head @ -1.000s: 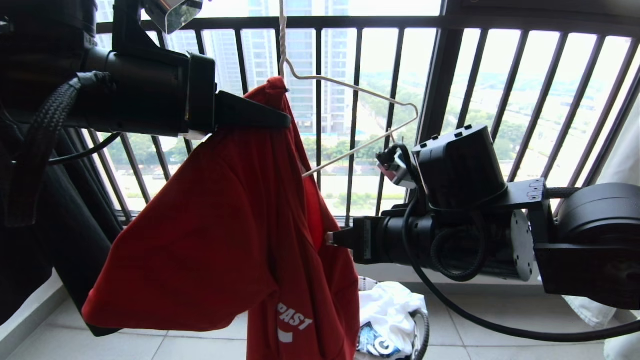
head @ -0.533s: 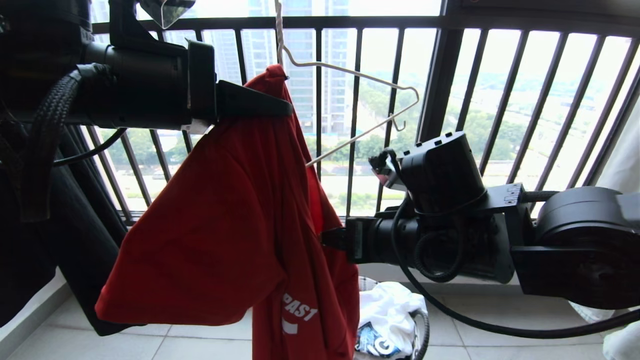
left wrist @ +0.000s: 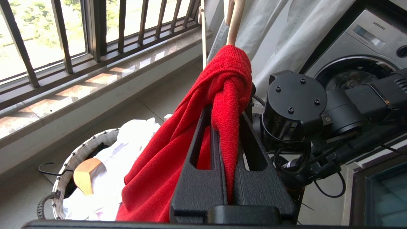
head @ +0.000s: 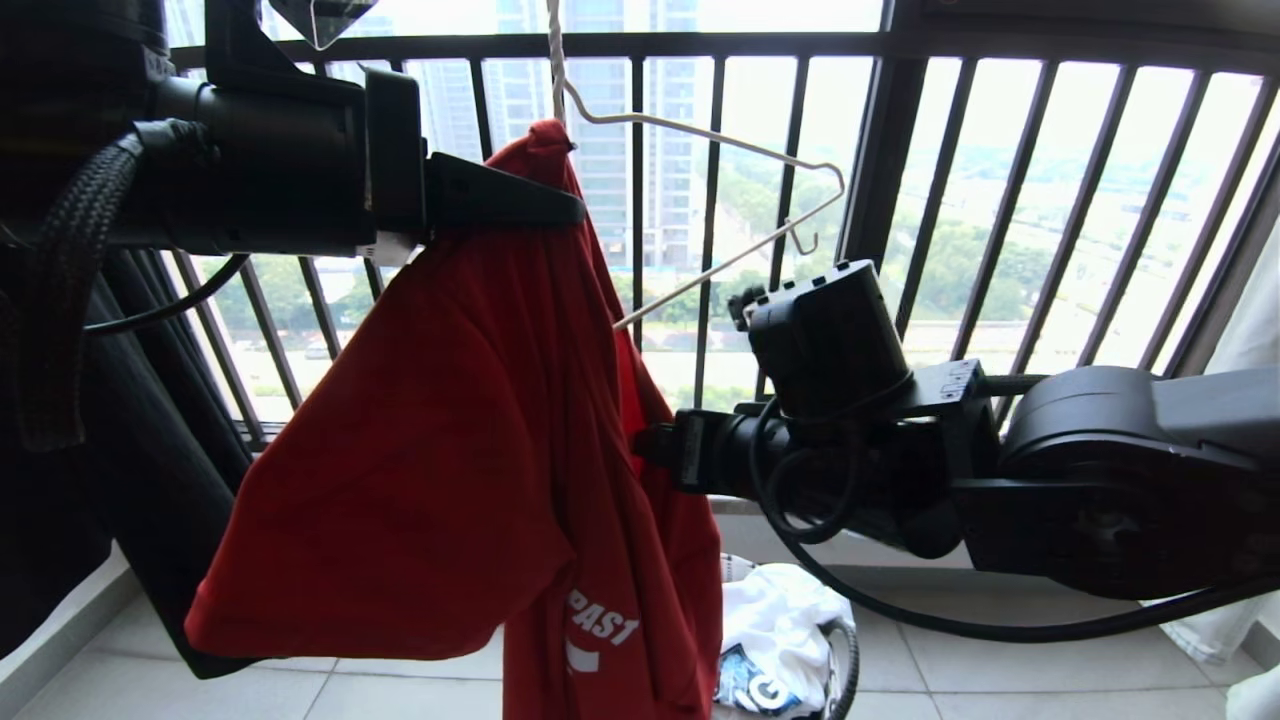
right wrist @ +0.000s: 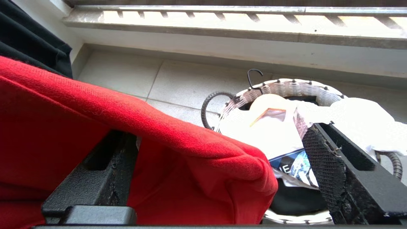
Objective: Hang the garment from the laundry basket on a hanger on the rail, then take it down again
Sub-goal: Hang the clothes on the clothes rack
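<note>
The red garment (head: 430, 450) hangs bunched from one side of the pale wire hanger (head: 720, 140), whose other arm sticks out bare to the right. My left gripper (head: 575, 212) is shut on the garment's collar fold (left wrist: 229, 82) just under the hanger's twisted neck. My right gripper (head: 645, 455) reaches in lower down at the garment's right edge. It is open, with a loose red fold (right wrist: 159, 149) lying between its spread fingers (right wrist: 321, 152). The laundry basket (head: 845, 650) stands on the floor below. The rail is out of view.
The dark barred window railing (head: 900, 150) runs close behind the hanger. A black garment (head: 60, 500) hangs at the left. The basket (right wrist: 286, 86) holds white clothes and a wooden hanger (left wrist: 84, 178). A washing machine (left wrist: 359, 47) and pale fabric (left wrist: 286, 31) stand beyond the right arm.
My right gripper has opened and let go of the garment's edge, and the right arm has shifted left. The left gripper, collar and hanger have risen a little.
</note>
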Controlling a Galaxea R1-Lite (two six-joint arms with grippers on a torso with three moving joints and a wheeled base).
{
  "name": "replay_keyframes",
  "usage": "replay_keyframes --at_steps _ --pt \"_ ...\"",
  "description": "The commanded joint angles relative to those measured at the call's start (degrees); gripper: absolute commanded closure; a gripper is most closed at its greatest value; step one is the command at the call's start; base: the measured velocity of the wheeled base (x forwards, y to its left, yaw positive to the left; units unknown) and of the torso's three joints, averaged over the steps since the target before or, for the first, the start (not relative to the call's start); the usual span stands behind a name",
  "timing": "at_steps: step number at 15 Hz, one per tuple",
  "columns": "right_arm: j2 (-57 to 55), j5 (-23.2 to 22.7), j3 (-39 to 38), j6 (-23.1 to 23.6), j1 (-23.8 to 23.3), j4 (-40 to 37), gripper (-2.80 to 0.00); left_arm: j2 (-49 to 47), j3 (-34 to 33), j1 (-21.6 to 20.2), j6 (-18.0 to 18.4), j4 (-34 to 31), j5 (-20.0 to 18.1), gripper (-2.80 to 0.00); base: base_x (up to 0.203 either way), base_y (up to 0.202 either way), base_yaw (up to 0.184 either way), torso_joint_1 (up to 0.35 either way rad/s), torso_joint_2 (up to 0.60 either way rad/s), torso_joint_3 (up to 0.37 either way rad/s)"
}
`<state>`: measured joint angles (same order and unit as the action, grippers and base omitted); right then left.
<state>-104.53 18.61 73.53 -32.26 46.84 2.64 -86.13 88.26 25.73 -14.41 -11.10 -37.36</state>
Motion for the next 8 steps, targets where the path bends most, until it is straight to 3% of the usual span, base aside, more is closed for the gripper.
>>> replay_keyframes --at_steps 1,4,8 --pt "-0.9 5.4 0.0 2.9 0.4 -0.4 -2.8 0.1 -0.1 -0.2 -0.6 1.6 0.3 0.0 0.0 0.0 0.0 0.0 0.0 0.0" --pt "0.2 10.3 -1.5 7.7 0.3 -0.6 -2.8 -0.1 -0.3 -0.2 -1.7 3.2 3.3 0.0 0.0 0.0 0.0 0.0 0.0 0.0" --pt "0.0 11.8 -1.3 10.5 -3.1 -0.5 -2.8 0.1 -0.5 -0.3 -1.7 3.5 3.5 0.0 0.0 0.0 0.0 0.0 0.0 0.0"
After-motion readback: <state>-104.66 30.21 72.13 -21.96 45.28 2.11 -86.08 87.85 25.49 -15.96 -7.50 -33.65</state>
